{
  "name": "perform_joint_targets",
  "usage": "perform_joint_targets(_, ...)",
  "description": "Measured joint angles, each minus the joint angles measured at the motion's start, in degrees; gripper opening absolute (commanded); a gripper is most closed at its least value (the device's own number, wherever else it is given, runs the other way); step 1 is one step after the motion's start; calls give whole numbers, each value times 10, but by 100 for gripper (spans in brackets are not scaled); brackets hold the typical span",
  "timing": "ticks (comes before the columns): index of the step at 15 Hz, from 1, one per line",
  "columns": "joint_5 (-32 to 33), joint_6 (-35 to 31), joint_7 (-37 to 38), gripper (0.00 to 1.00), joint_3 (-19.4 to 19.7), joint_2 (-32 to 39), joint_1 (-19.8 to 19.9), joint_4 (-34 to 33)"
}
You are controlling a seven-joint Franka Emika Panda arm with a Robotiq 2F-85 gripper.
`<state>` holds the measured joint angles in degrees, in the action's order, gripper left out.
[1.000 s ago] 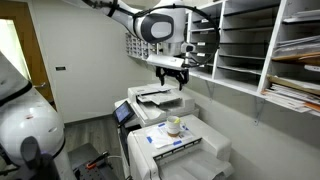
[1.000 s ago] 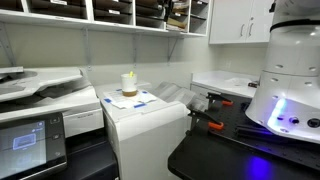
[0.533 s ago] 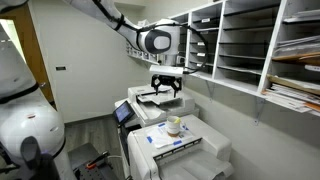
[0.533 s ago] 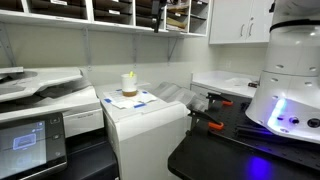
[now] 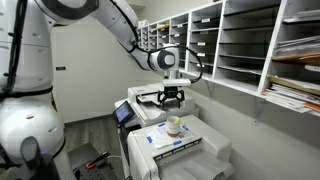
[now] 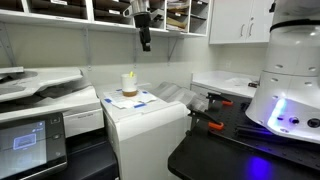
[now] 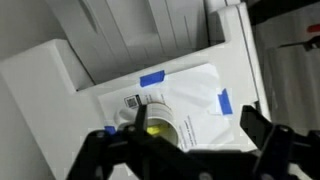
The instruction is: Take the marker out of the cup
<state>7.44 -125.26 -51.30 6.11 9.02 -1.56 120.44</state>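
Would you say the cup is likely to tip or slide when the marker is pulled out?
Probably light: the cup looks small and narrow, so it may tip or lift with the marker. It stands on a smooth paper sheet, so it could slide.

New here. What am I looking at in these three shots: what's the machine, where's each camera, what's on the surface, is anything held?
This is a single robot arm with a two-finger gripper at its end. Two pictures come from cameras standing at different spots in the room. The third comes from a camera on the wrist, looking down past the fingers. Below the gripper is a white office machine. On its top lies a white paper sheet with bits of blue tape. A small cream cup stands on the sheet, with a yellowish marker inside it. The gripper hangs roughly over the cup, fingers spread, holding nothing.
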Motion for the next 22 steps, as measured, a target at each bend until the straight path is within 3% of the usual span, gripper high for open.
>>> perform_joint_targets(6,29,-5,12,100,-16,38,15,-30)
perform_joint_targets(12,-11,-20,20,100,-10,12,91,-21)
perform_joint_targets(19,25,-34,21,100,-65,53,53,-20)
perform_joint_targets(22,73,-60,-4,100,-81,72,42,-21)
